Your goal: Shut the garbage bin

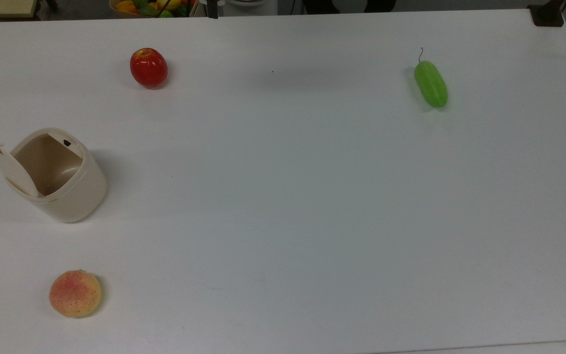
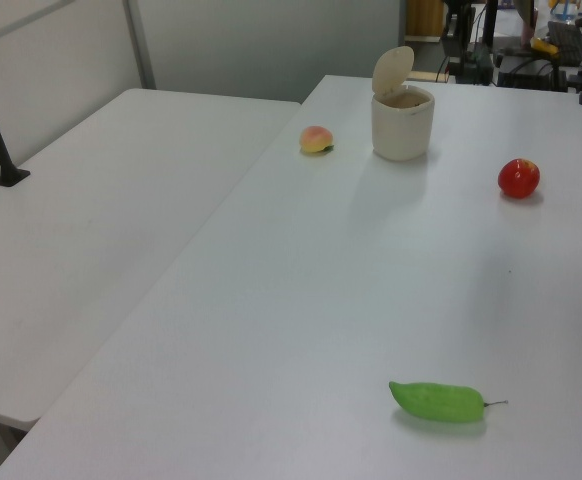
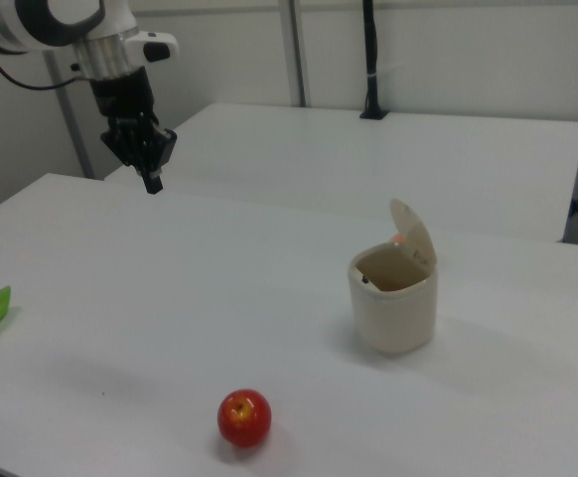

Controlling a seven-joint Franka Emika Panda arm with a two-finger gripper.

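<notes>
The cream-beige garbage bin (image 1: pixel 69 194) stands at the top view's left with its hinged lid (image 1: pixel 10 167) tipped up and open; its inside looks empty. I also see the garbage bin (image 2: pixel 403 125) at the far end of the table in the left view and the garbage bin (image 3: pixel 393 308) at the right view's centre right. My gripper (image 3: pixel 153 183) hangs shut above the table's far left in the right view, well away from the bin, holding nothing. Its dark tip (image 1: pixel 212 9) pokes in at the top view's upper edge.
A red apple (image 1: pixel 149 67) lies beyond the bin, a peach (image 1: pixel 75 293) in front of it, and a green cucumber-like fruit (image 1: pixel 430 83) at the top view's right. A second white table (image 2: pixel 91 230) adjoins on the left view's left. A fruit basket (image 1: pixel 150 6) sits past the table edge.
</notes>
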